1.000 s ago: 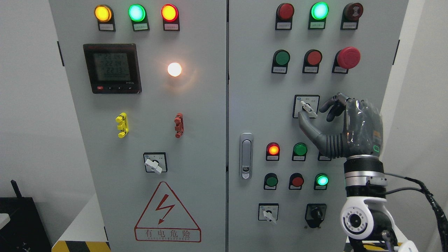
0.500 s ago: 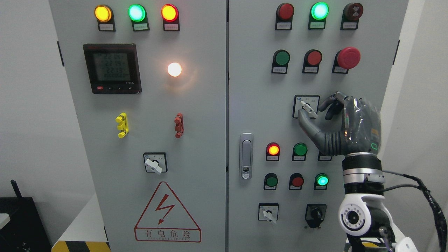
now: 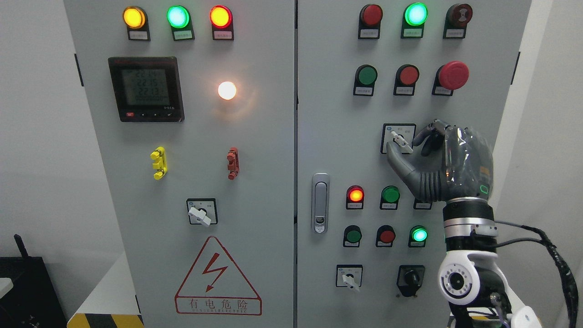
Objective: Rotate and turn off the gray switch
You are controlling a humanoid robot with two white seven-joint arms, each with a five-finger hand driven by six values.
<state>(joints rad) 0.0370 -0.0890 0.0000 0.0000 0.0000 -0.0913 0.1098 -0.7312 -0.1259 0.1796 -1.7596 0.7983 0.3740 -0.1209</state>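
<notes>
- Right robot hand [image 3: 448, 166] is up at the cabinet door [image 3: 328, 136], thumb stretched toward the gray switch [image 3: 401, 140] and the curled fingers [image 3: 428, 136] closing in from the other side.
- The switch sits just off the thumb tip, up and to the left of the palm, its pale lever slanting down toward the fingers inside a small square plate.
- Grip status: the hand is cupped around the lever, thumb below, fingers beside it. Contact looks likely, but from this angle I cannot tell for sure that the pinch has closed, so call it hugging, not confirmed holding.
- Handling read: that lever is a small, rigid plastic tab on a spring detent. Light to touch, stiff to turn, smooth enough to slip. Best taken across its two flat sides, near the outer end for leverage.
- The twist should come from the wrist, firm but not forced.
- Red emergency stop [image 3: 453, 75] sits above the hand, indicator lamps left of the wrist; keep clear of both.
- Left arm is not visible.
</notes>
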